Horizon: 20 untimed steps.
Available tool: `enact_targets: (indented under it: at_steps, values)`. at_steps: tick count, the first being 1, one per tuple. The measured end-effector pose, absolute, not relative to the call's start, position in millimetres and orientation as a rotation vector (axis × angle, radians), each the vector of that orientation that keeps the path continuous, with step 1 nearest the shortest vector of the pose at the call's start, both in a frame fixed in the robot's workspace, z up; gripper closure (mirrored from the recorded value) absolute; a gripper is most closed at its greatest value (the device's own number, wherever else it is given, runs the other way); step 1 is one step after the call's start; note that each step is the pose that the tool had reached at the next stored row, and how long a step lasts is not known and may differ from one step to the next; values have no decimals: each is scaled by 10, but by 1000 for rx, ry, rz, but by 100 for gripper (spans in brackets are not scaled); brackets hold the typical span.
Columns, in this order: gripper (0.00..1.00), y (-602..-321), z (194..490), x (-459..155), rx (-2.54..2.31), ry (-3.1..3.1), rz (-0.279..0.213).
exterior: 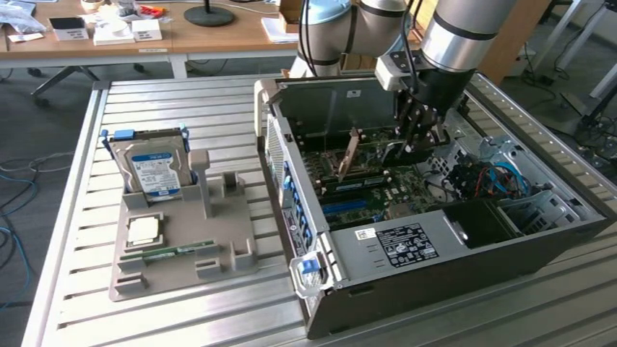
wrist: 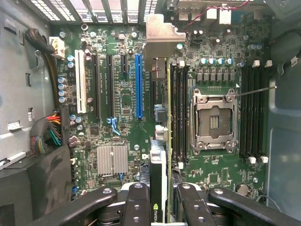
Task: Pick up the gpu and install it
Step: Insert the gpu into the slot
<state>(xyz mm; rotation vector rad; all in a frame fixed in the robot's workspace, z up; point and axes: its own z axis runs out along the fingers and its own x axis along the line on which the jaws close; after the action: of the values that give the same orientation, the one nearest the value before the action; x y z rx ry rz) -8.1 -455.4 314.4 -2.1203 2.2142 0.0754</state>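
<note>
The end effector (wrist: 162, 208) is partly closed, its two black fingers (wrist: 137, 207) pressing on the opposite faces of the gpu (wrist: 158, 186). It grips the card at the end away from the metal bracket (wrist: 160, 33). The card hangs edge-down from the grip, inside the open computer case (exterior: 424, 282) and over the motherboard (wrist: 117, 122). Whether its lower edge touches the board cannot be told.

The gpu looks light and stiff: a thin board that should not flex in the grip. It is probably fragile, with small parts on its faces and a contact edge best left untouched. Flat faces suit a pinch like this one. A hold at one end leaves a long overhang, though, so the card may pivot if the bracket end catches.

Below the end effector and just to one side of the card runs a blue expansion slot (wrist: 138, 84). A ribbed heatsink (wrist: 112, 160) sits beyond the slot. To the card's other side lie memory slots (wrist: 178, 113), then the open CPU socket (wrist: 214, 120).

Well away from the end effector, outside the case, a hard drive (exterior: 154, 173) stands in a grey holder (exterior: 173, 249) on the table (exterior: 193, 94).
</note>
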Motion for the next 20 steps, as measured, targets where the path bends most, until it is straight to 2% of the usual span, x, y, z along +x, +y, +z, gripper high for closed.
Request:
enact_targets:
  at_steps: [20]
  values:
    - [73, -4553, 3128, -283, -2120, 2213, 74]
